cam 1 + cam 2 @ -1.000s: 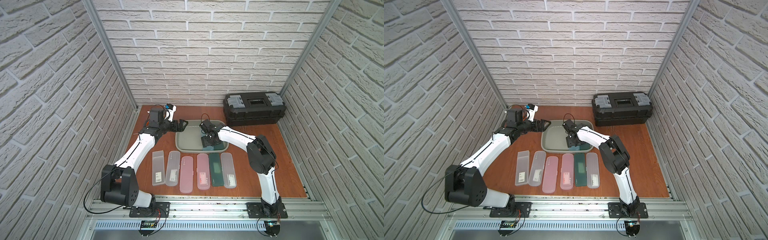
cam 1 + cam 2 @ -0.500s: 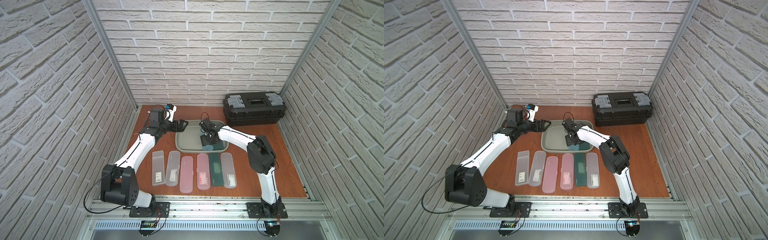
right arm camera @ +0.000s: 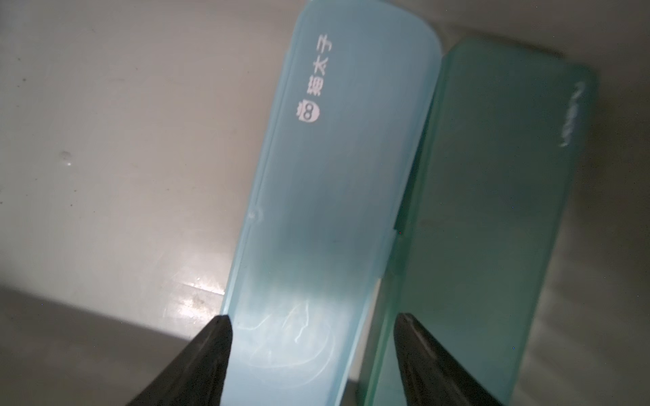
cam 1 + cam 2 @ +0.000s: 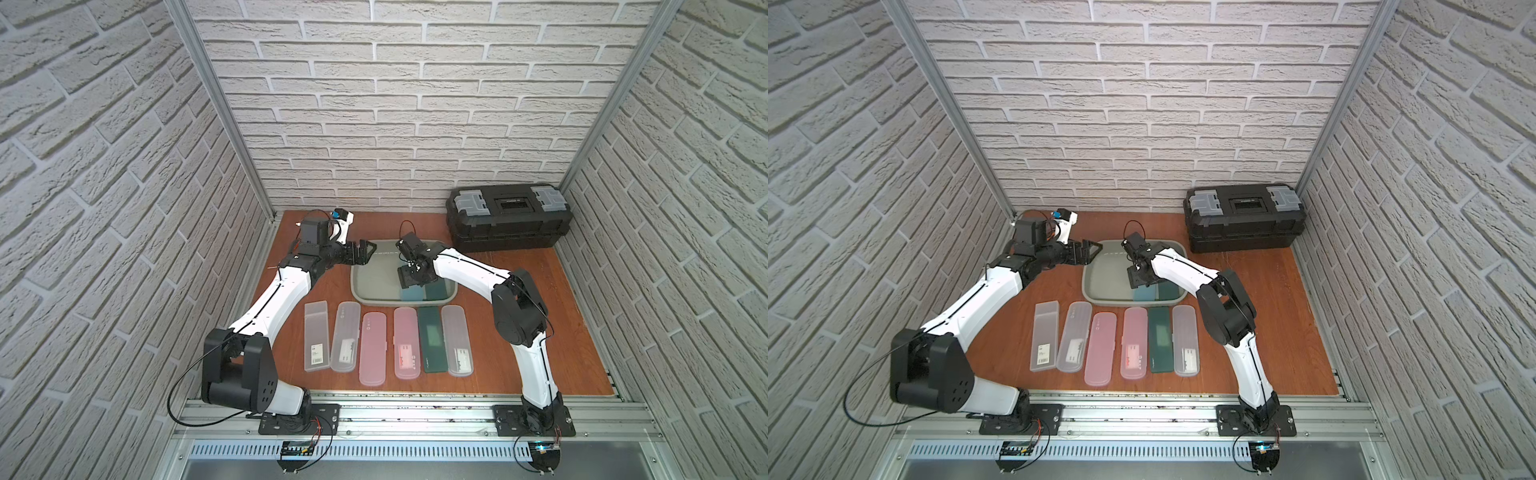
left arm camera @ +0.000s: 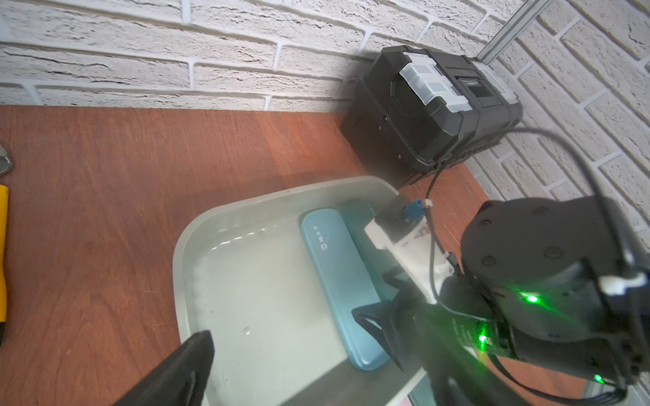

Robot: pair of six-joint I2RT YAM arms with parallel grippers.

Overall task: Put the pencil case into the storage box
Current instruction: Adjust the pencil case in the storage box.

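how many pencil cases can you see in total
8. Six lie in a row on the table before the storage box: clear, clear, pink, pink, dark green, clear. Two lie side by side inside it: light blue and green. None looks hidden.

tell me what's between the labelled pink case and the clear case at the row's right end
A dark green pencil case, lying flat between the labelled pink case and the clear case; both top views show it.
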